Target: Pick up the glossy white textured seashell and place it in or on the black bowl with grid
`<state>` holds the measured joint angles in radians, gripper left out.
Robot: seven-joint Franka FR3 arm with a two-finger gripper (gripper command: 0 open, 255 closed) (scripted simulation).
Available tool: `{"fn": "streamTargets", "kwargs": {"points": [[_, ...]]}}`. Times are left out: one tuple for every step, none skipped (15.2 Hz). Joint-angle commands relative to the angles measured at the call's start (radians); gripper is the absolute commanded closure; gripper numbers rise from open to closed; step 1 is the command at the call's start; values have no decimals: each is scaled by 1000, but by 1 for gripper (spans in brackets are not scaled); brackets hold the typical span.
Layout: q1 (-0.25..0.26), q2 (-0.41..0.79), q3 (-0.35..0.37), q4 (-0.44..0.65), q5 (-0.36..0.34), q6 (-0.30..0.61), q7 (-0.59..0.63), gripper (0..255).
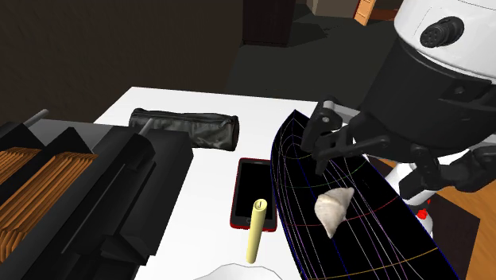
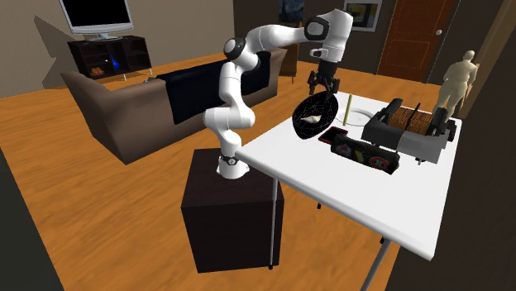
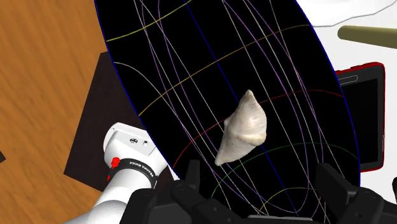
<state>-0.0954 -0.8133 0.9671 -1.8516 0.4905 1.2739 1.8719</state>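
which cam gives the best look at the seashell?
Wrist view: the seashell is close up and unobstructed against the black bowl. Shoulder view shows it smaller, lying in the bowl. Second exterior view shows it as a pale speck inside the bowl.

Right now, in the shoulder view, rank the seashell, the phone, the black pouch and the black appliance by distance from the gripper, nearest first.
From the gripper:
1. seashell, just below it in the black bowl
2. phone, flat beside the bowl
3. black pouch, behind the phone
4. black appliance, at the view's left
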Motion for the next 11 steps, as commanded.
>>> {"fn": "streamTargets", "kwargs": {"points": [[-19, 27, -1, 68, -14, -42, 11, 0], [-35, 48, 4, 118, -23, -69, 21, 0], [-49, 66, 11, 159, -29, -91, 30, 0], [-49, 66, 11, 159, -29, -91, 30, 0], [-49, 66, 11, 159, -29, -91, 30, 0], [-49, 66, 10, 159, -29, -91, 30, 0], [-49, 66, 10, 159, -29, -91, 30, 0], [-49, 66, 11, 159, -29, -91, 30, 0], [-49, 66, 11, 159, -29, -91, 30, 0], [-49, 66, 11, 159, -29, -91, 30, 0], [-49, 66, 11, 159, -29, -91, 30, 0]]}}
